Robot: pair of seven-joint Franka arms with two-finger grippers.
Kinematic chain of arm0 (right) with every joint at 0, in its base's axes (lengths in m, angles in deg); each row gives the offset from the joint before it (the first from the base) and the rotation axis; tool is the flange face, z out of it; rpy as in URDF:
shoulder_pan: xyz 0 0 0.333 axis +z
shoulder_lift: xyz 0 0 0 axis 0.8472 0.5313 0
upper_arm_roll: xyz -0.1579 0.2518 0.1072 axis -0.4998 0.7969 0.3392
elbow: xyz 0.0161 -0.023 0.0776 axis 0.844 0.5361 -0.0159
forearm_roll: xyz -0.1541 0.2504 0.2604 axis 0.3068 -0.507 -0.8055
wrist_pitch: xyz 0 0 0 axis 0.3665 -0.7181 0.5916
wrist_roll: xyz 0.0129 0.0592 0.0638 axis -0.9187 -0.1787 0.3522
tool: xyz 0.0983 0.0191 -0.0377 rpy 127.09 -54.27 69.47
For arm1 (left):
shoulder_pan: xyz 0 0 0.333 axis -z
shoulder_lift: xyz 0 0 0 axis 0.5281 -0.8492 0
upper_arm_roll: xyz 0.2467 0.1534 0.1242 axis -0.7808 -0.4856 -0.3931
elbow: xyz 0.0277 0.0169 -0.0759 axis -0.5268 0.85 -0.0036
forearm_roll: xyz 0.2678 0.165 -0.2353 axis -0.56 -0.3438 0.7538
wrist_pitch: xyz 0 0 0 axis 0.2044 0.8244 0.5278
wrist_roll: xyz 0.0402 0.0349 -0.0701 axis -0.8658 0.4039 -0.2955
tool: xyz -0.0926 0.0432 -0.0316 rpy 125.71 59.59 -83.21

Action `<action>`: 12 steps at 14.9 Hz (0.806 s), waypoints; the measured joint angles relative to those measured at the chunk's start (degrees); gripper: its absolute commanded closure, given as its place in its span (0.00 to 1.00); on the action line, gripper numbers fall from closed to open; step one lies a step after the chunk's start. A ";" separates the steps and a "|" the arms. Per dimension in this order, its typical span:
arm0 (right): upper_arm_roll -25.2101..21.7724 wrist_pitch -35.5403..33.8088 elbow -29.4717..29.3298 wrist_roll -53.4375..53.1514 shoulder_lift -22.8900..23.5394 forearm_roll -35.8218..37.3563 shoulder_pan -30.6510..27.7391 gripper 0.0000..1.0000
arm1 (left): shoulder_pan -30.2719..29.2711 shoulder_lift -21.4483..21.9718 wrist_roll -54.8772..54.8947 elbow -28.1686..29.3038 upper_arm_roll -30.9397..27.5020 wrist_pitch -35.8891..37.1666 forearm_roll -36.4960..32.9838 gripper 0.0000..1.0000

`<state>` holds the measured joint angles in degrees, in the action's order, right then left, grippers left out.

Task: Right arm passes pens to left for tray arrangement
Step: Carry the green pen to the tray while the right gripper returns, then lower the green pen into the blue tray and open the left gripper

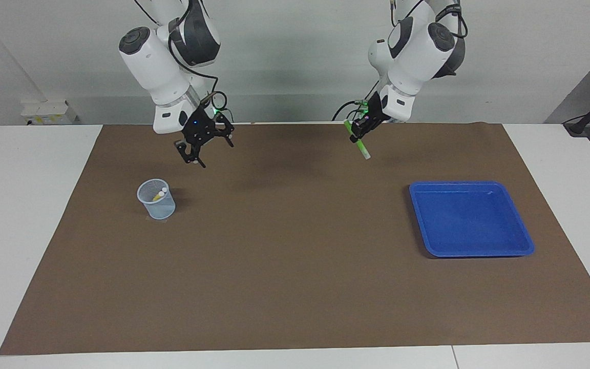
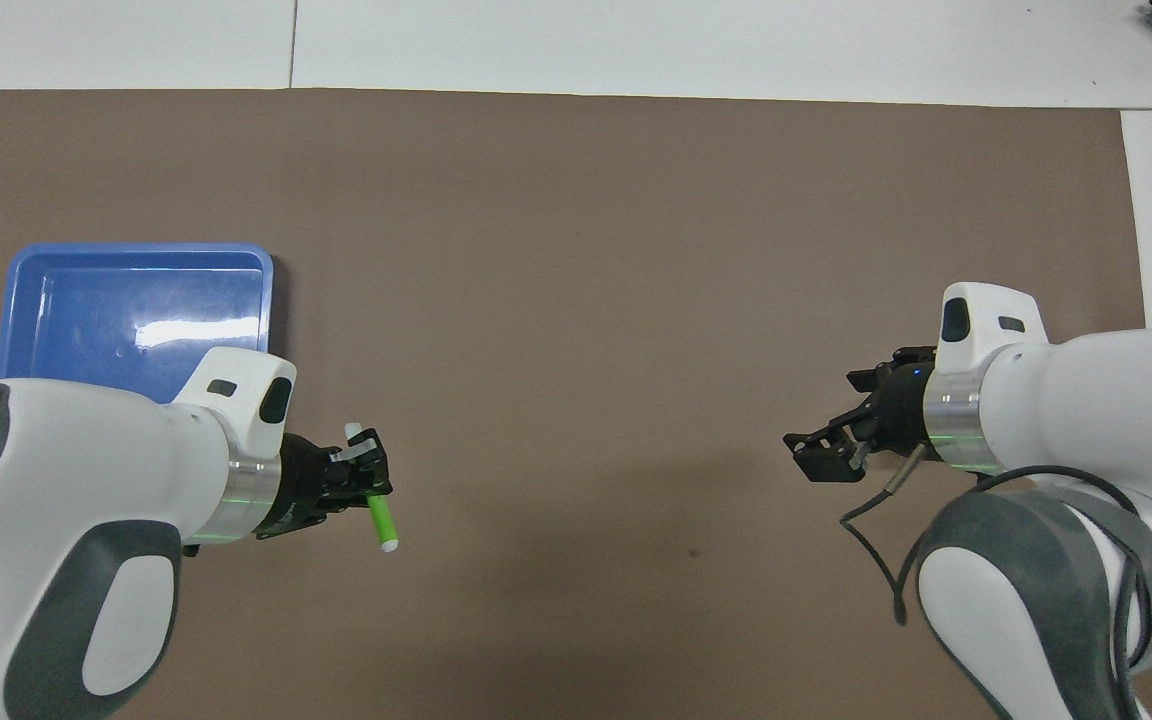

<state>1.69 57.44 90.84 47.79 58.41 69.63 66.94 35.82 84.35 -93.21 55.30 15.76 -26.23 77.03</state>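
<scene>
My left gripper (image 1: 359, 132) is shut on the green pen (image 1: 362, 148) and holds it in the air over the brown mat, toward the tray's end. The pen hangs tilted, with its pale tip pointing down (image 2: 382, 522). The left gripper (image 2: 368, 487) shows beside the blue tray (image 2: 136, 251), which holds nothing (image 1: 471, 220). My right gripper (image 1: 209, 151), with its blue light, hangs open and holds nothing over the mat, close to the mesh cup (image 1: 155, 200). A yellow pen (image 1: 160, 195) stands in that cup. In the overhead view the right gripper (image 2: 831, 420) shows and the right arm hides the cup.
The brown mat (image 1: 295, 266) covers most of the white table. The left arm covers two corners of the tray in the overhead view.
</scene>
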 measured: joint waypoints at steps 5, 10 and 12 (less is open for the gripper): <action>0.04 0.49 0.21 32.91 3.70 8.37 -3.39 0.05 | -8.49 0.03 25.92 -0.10 -0.18 3.48 -11.74 1.00; -0.03 0.55 0.25 64.90 4.98 13.37 -8.32 0.11 | -12.80 -3.70 34.56 0.08 -0.18 0.58 -20.02 1.00; -0.01 0.66 0.36 71.75 6.01 17.04 -9.10 0.24 | -14.24 -6.79 35.24 0.15 -0.16 -2.93 -21.93 1.00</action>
<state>1.68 58.10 91.20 119.53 64.42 86.67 57.84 21.58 77.56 -57.98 55.45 15.60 -29.16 55.11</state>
